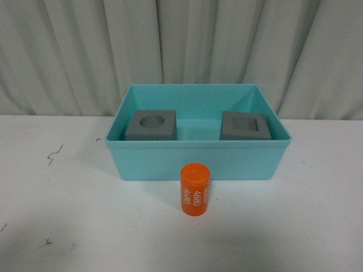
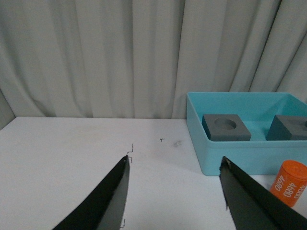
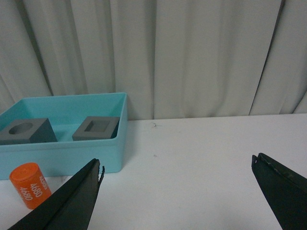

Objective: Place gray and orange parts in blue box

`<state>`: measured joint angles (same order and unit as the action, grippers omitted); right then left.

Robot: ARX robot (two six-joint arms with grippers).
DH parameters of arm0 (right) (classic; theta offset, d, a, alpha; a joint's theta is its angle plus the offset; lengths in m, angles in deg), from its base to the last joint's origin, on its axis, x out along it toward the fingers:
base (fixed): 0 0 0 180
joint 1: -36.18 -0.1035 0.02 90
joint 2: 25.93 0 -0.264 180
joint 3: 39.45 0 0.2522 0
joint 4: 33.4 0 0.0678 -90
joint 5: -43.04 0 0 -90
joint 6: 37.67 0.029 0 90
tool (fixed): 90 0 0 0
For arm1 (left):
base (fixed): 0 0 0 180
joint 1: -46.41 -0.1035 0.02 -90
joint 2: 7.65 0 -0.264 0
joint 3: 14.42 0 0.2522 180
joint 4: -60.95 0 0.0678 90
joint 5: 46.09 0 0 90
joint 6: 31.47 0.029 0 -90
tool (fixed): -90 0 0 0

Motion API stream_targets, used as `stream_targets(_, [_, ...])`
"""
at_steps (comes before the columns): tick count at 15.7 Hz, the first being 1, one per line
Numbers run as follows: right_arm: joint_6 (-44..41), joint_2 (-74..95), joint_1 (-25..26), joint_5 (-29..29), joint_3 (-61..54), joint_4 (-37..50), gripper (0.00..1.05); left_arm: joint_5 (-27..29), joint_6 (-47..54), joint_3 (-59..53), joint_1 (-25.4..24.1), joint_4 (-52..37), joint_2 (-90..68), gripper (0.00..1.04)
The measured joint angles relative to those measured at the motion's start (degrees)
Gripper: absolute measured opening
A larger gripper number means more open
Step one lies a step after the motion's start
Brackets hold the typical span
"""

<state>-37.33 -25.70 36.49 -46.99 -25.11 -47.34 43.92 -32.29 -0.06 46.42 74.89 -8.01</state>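
Matte gray, two in number, the cubes lie inside the blue box: the cube with a round recess sits at the left on the floor of the bin, and the cube with a square recess at the right, well apart from each other. The one orange cylinder, smooth and printed with white numbers running up its side, stands upright outside the box on the near side, just beside the near wall; whether it touches the wall cannot be told. The box is a single light turquoise plastic bin, rectangular with a rimmed edge, and holds only the two cubes. It rests on a white table marked with a few small dark scuffs at the left. Pale pleated curtain hangs along the far side. The left gripper and the right gripper each show two dark fingers spread wide with nothing between them, above bare tabletop.
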Motion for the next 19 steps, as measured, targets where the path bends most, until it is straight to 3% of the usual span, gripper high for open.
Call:
stream_targets(3, [0.00, 0.00, 0.00, 0.00, 0.00, 0.00, 0.98, 0.00, 0.07, 0.00, 0.00, 0.00, 0.00, 1.00])
stream_targets(11, [0.00, 0.00, 0.00, 0.00, 0.00, 0.00, 0.98, 0.00, 0.04, 0.00, 0.00, 0.02, 0.00, 0.98])
stream_targets(12, [-0.46, 0.20, 0.26, 0.98, 0.15, -0.92, 0.98, 0.00, 0.04, 0.00, 0.00, 0.02, 0.00, 0.98])
stream_targets(13, [-2.64, 4.63, 2.14, 7.52, 1.11, -1.01, 0.98, -0.02, 0.04, 0.00, 0.00, 0.02, 0.00, 0.98])
stream_targets(15, [-3.58, 23.21, 0.66, 11.45, 5.44, 14.05, 0.98, 0.00, 0.04, 0.00, 0.00, 0.02, 0.00, 0.98])
stream_targets(17, [0.09, 44.65, -1.03, 10.51, 14.86, 29.40, 0.98, 0.00, 0.04, 0.00, 0.00, 0.00, 0.00, 0.98])
stream_targets(19, [4.33, 62.47, -6.08, 9.33, 25.35, 31.39, 0.98, -0.02, 0.04, 0.00, 0.00, 0.00, 0.00, 0.98])
